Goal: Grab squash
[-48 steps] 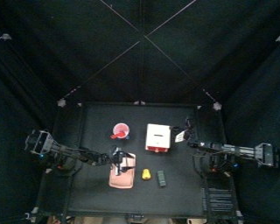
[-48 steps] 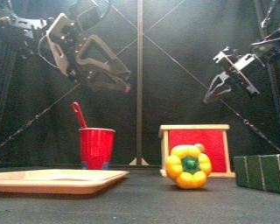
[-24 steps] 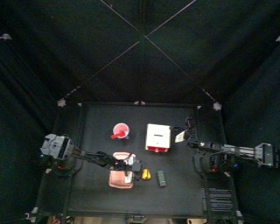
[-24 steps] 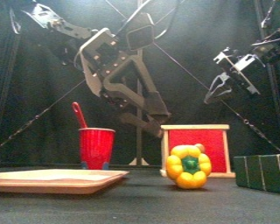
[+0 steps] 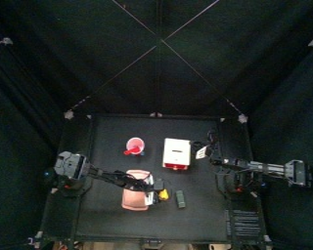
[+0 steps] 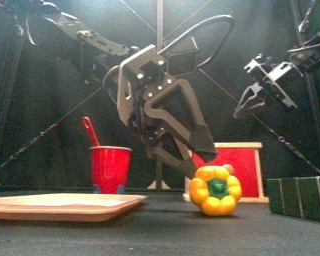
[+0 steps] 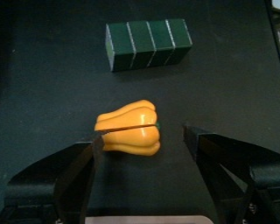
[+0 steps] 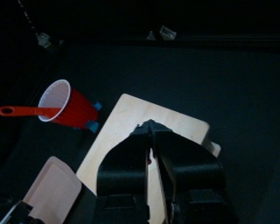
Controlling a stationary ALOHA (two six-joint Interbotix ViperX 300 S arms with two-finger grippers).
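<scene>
- Left end effector (image 7: 143,162) spread wide, poised over the squash (image 7: 129,129), jaws flanking it without touching.
- Squash lying on the table (image 5: 205,220), just at 3 o'clock of the pink board (image 5: 134,198), dark block (image 7: 149,44) beyond.
- Best lowered straight, centred, then closed across the narrow middle.
- Right end effector (image 8: 154,153) raised at the table's 3 o'clock side, apparently closed on nothing.

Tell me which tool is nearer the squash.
Left. The left tool hangs open just above the squash; the right tool hangs high, off to the side.
</scene>
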